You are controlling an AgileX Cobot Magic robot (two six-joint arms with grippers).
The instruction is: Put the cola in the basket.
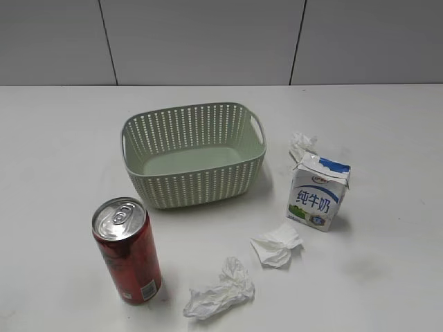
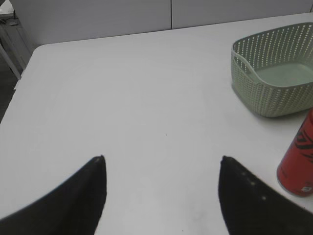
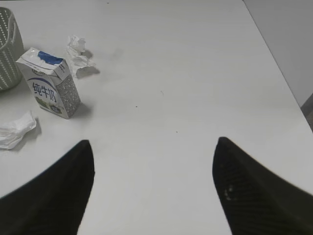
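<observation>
The cola point(image 1: 129, 251) is a tall slim red can with a silver pull-tab top. It stands upright on the white table at the front left, in front of the basket. The basket point(image 1: 194, 156) is pale green, perforated and empty, at the table's middle. In the left wrist view the cola point(image 2: 299, 158) stands at the right edge, with the basket point(image 2: 274, 78) beyond it. My left gripper point(image 2: 161, 159) is open and empty over bare table, left of the can. My right gripper point(image 3: 154, 142) is open and empty over bare table. Neither gripper shows in the exterior view.
A white-and-blue milk carton point(image 1: 319, 191) stands right of the basket and also shows in the right wrist view point(image 3: 50, 83). Crumpled tissues lie behind the carton point(image 1: 302, 145), in front of the basket point(image 1: 277, 244) and near the can point(image 1: 220, 290). The table's left edge point(image 2: 19, 78) is not close.
</observation>
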